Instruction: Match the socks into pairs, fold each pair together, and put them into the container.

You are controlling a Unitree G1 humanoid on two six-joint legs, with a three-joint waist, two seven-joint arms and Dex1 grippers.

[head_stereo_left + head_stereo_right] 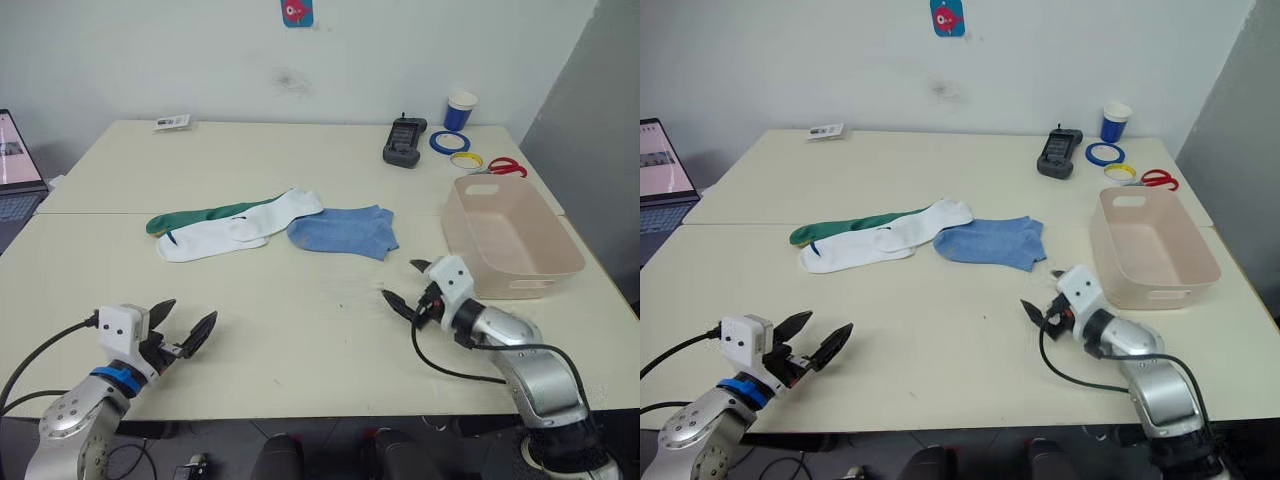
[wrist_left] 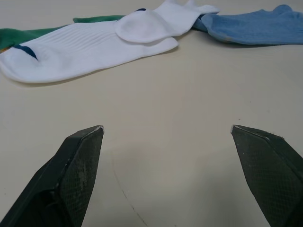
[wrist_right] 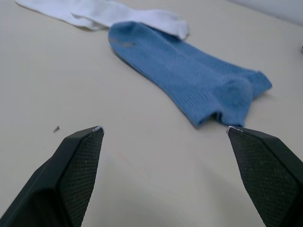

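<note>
1. The socks lie in a loose row mid-table, to the left of the bin: a green sock farthest from it, white socks overlapping the green one, and blue socks nearest the bin.
2. The bin sits by the table's right edge, open side up, with nothing visible inside it.
3. The left tool hovers low over the table's near edge, well apart from the bin, its fingers spread wide and holding nothing.
4. The right tool sits just beside the bin's near left corner, fingers apart and empty.
5. The left wrist view shows the white socks stacked one on another, with a dark blue mark near one end and green peeking out behind.
6. The right wrist view shows the blue socks up close, ribbed, with the white tip touching the far end.
7. The head views add what the wrist views lack: beyond the bin stand a cup, tape rolls, scissors and a black handset; a laptop is at the far left.
</note>
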